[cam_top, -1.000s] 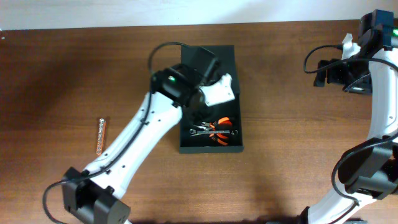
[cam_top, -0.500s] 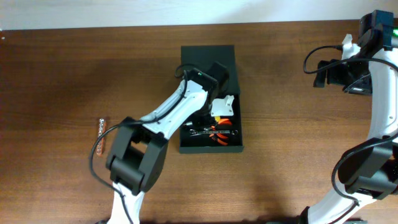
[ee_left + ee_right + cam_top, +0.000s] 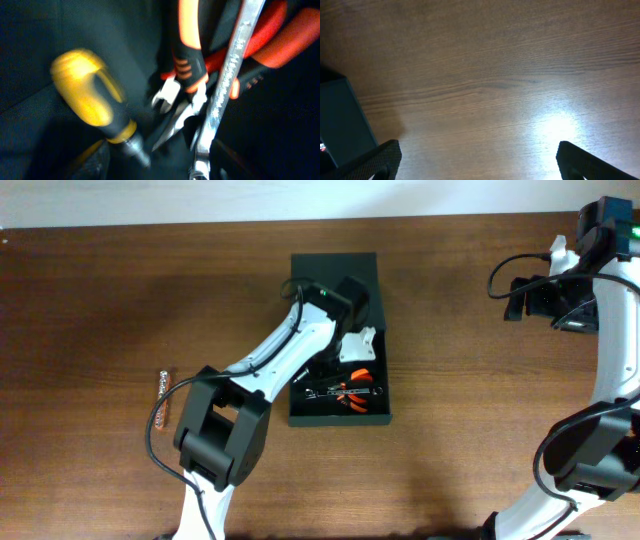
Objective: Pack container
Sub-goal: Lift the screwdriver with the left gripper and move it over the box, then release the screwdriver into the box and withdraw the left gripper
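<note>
The container (image 3: 372,315) is a dark green-black box, its flap lid (image 3: 334,268) open flat at the far end. My left gripper (image 3: 358,345) is down inside it, and in the left wrist view its jaws (image 3: 165,169) are spread open. A blurred yellow-and-black screwdriver (image 3: 95,102) lies just ahead of them with its tip between the fingers. Beside it lie orange-handled pliers (image 3: 190,65) and a silver wrench (image 3: 227,82). The pliers (image 3: 353,390) and wrench (image 3: 330,393) sit at the box's near end. My right gripper (image 3: 480,167) is open and empty over bare table.
A slim strip of small bits (image 3: 164,398) lies on the wooden table, left of the box. The right arm (image 3: 545,295) hangs at the far right edge. A corner of the box (image 3: 342,120) shows at the left of the right wrist view.
My left arm swung round and its gripper dropped from above the box's middle down into the box, then eased back slightly. The right arm has not moved.
</note>
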Controlling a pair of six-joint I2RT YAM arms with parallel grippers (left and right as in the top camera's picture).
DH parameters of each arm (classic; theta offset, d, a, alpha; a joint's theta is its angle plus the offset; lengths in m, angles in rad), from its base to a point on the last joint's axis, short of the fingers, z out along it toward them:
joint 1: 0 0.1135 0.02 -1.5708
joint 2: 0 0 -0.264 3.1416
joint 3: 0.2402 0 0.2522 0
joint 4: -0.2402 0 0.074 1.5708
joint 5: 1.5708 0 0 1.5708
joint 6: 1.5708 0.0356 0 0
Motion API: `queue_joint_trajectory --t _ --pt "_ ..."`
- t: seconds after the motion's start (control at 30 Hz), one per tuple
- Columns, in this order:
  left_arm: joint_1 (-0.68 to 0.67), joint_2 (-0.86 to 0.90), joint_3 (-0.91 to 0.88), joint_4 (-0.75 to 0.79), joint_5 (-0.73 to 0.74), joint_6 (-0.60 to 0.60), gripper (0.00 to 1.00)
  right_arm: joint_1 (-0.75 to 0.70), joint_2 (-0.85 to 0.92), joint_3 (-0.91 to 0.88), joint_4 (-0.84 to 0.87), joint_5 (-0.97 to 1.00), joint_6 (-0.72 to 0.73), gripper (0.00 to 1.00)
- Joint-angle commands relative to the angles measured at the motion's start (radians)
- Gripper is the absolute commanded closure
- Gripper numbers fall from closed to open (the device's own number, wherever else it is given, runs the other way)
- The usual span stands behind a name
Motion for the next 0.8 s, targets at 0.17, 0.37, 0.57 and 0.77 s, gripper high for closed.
queue_joint_trajectory --t 0.17,0.37,0.57,0.77 --pt "0.041 -0.117 0.449 -0.319 -0.229 -0.34 0.01 0.005 -0.001 -0.001 -0.003 -0.01 -0.006 0.01" --pt "0.214 -0.29 0.501 -0.499 -0.229 -0.547 0.01 0.005 -0.001 -0.001 -0.003 -0.01 -0.006 0.01" --pt "0.475 -0.497 0.411 -0.497 -0.203 -0.568 0.01 0.005 -0.001 -0.001 -0.003 -0.01 -0.009 0.01" --pt "0.753 -0.658 0.236 -0.405 -0.082 -0.564 0.01 0.005 -0.001 -0.001 0.002 -0.01 -0.009 0.01"
